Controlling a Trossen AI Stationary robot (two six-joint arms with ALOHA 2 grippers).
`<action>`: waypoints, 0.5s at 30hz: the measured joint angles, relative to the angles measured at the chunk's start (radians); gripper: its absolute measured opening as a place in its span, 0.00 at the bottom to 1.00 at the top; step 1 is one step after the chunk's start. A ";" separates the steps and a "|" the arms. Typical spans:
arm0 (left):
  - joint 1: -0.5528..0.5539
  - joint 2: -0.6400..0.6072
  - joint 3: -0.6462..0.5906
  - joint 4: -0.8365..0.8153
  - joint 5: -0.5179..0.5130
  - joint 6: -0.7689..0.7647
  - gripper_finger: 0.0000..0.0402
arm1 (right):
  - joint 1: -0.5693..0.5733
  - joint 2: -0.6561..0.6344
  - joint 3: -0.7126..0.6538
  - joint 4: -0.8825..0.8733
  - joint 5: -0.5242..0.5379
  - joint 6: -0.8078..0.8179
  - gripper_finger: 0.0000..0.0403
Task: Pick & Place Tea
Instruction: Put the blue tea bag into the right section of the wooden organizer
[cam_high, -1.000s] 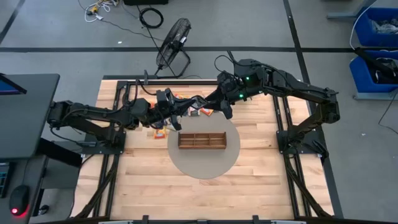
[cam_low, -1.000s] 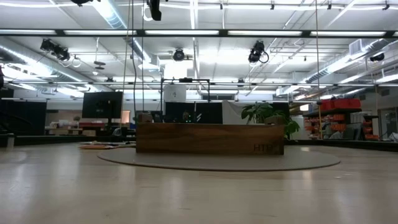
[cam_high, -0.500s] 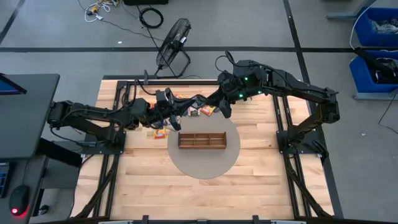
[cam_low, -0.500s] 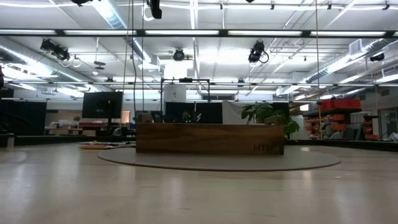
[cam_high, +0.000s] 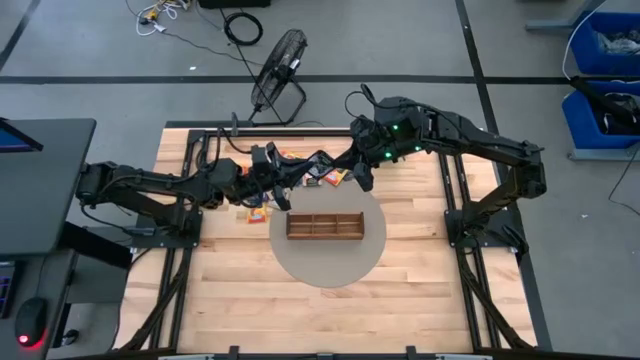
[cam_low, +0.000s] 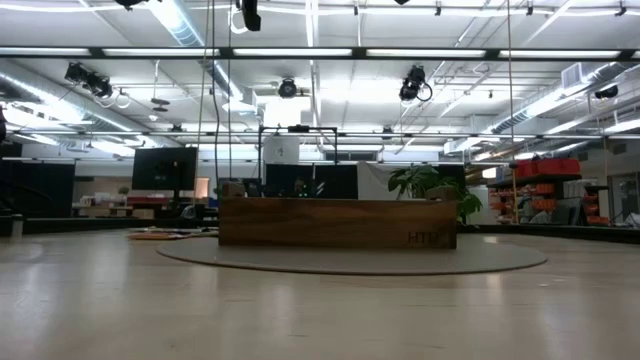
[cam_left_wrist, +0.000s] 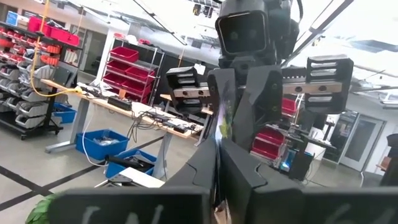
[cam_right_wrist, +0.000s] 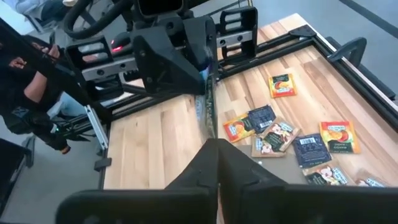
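My left gripper and right gripper meet above the far edge of the round mat, the right pinching one tea packet edge-on while the left opens to release it. More tea packets lie scattered on the table behind the wooden tray.

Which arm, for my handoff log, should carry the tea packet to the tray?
Probably right: the right gripper pinches the tea packet, while the left gripper is opening to release it.

Wooden three-compartment tray on round grey mat, black floor fan, blue bins
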 joint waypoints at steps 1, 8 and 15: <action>0.000 0.000 0.000 -0.009 -0.001 0.000 0.10 | -0.001 -0.003 0.000 -0.014 0.000 -0.001 0.00; -0.014 0.000 0.000 -0.057 -0.004 -0.006 0.20 | -0.026 -0.035 0.000 -0.087 0.000 -0.020 0.00; -0.019 -0.022 0.001 -0.171 -0.004 -0.010 0.27 | -0.034 -0.051 0.000 -0.303 0.000 -0.103 0.00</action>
